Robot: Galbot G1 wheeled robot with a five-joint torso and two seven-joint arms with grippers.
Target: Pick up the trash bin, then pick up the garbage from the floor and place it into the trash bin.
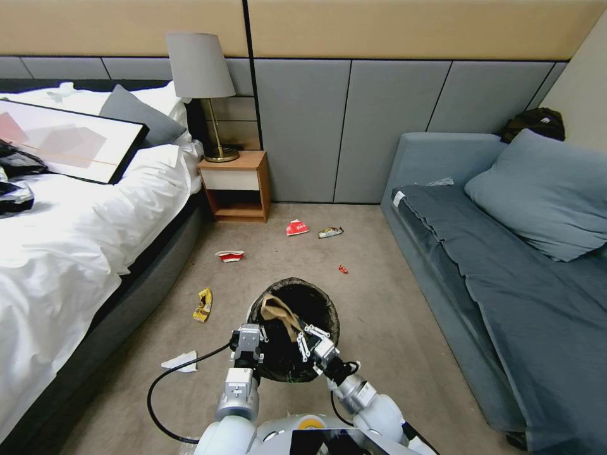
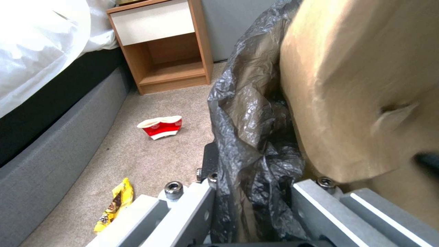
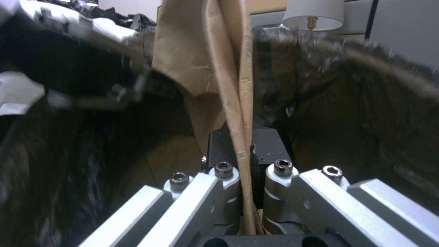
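The right claw (image 1: pixel 308 342), clamped on the tan piece (image 1: pixel 278 311), hangs inside the bin (image 1: pixel 316 300) (left claw (image 1: pixel 251 337) pinches its rim).

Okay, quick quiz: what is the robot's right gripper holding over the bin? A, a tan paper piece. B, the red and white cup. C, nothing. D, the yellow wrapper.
A: the right gripper has its fingers shut on the tan paper piece, inside the trash bin, which the left gripper holds by the rim.

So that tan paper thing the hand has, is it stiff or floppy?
Probably floppy: the tan piece, pinched in the right hand over the trash bin, curls and folds. Likely light, being thin sheet. It may tear rather than break.
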